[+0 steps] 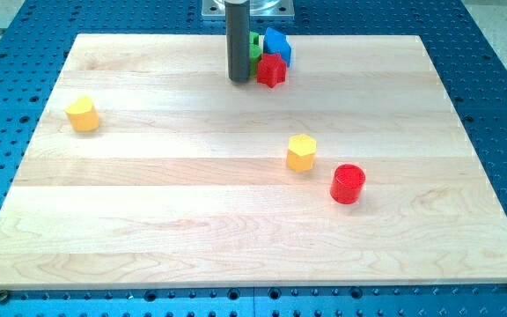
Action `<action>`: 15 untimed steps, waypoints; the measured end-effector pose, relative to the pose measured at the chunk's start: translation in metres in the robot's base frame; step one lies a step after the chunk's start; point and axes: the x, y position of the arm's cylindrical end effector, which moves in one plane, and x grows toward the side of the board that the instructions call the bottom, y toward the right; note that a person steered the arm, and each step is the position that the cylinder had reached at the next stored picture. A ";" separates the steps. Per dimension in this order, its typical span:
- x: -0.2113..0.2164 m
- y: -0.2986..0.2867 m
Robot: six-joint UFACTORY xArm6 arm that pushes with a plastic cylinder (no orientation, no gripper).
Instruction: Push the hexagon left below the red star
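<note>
A yellow hexagon (301, 152) lies right of the board's middle. A red star (271, 70) sits near the view's top, just right of the rod. My tip (239, 80) rests on the board at the star's left, close to it, far above and left of the hexagon. A green block (253, 46) and a blue block (277, 44) sit behind the star; the rod partly hides the green one.
A red cylinder (348, 184) stands just below and right of the hexagon. A second yellow block (83, 114) lies near the board's left edge. The wooden board (148, 220) rests on a blue perforated table.
</note>
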 end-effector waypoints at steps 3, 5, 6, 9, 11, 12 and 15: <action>0.255 0.017; 0.202 0.058; 0.221 0.077; 0.164 0.108; 0.087 0.041; 0.110 0.048; 0.071 0.026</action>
